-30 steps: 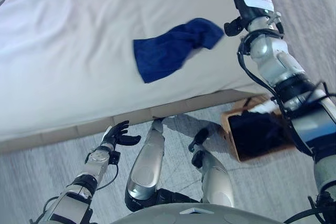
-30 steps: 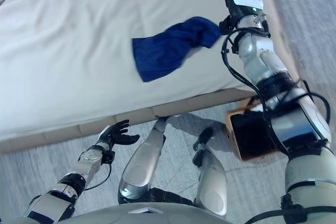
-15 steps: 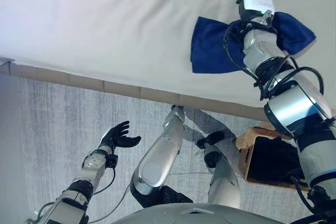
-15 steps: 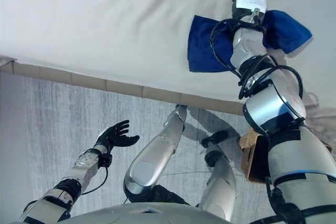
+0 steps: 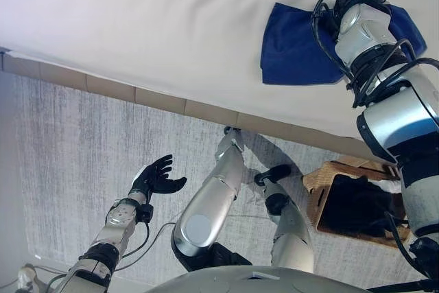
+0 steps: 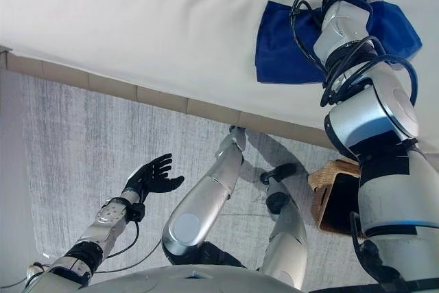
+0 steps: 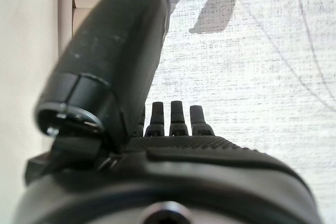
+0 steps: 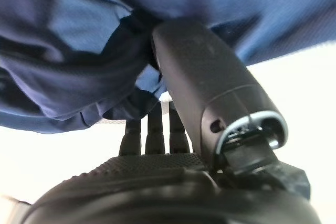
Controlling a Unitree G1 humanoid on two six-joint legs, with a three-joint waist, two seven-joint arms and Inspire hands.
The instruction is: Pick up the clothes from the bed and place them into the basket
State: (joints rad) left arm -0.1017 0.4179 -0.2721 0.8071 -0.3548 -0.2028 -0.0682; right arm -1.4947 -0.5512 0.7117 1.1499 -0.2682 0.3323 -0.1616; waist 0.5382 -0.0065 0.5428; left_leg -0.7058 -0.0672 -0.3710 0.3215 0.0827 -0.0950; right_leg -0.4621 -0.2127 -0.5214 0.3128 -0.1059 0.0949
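A dark blue cloth lies crumpled on the white bed near its front edge. My right arm reaches up over the cloth. In the right wrist view my right hand is right against the blue cloth, its fingers straight and touching the folds, its thumb pushed into them. My left hand is open and empty, low over the floor at the left; it also shows in the left wrist view. The wicker basket stands on the floor at the right, below the bed's edge.
The basket holds dark clothes. The bed's tan base runs across the view between sheet and grey carpet. Open carpet lies to the left.
The camera has shifted, so the whole scene has moved. My right hand has gone from the cloth's right end to right over the cloth. The left hand has kept its pose.
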